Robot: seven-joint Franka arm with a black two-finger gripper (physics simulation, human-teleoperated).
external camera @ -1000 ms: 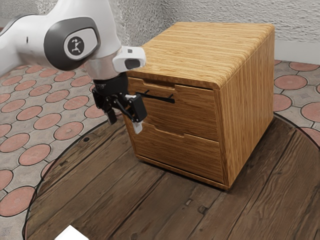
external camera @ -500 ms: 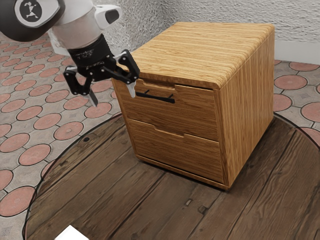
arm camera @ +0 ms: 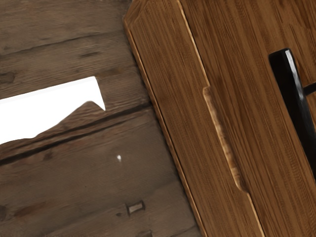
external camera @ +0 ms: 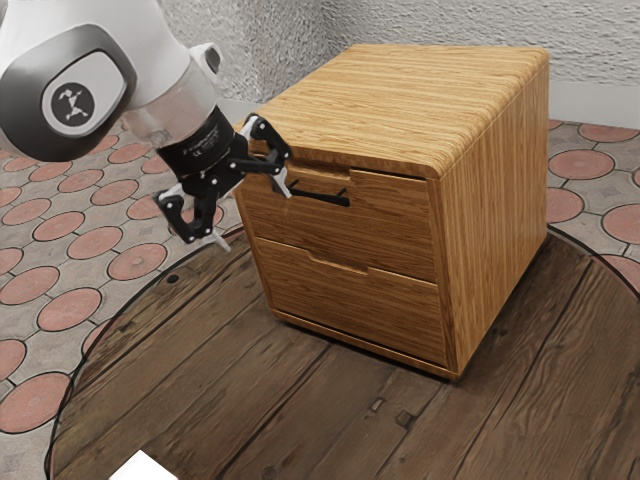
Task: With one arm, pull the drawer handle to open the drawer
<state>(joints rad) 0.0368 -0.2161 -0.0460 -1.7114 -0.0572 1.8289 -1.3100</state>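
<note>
a white scrap (external camera: 140, 466) lies at the near edge of the round plank platform (external camera: 300, 400). on it stands a wooden cabinet (external camera: 420, 100) with 2 drawers; the top drawer (external camera: 370, 225) sits flush, its black handle (external camera: 322, 195) toward the arm's side. the gripper (external camera: 248, 213) hangs released, fingers spread wide, at the cabinet's corner on the exterior view's left, 1 fingertip (external camera: 285, 187) just beside the handle's end. behind lie round red floor tiles (external camera: 60, 250) and a grey wall (external camera: 300, 30).
</note>
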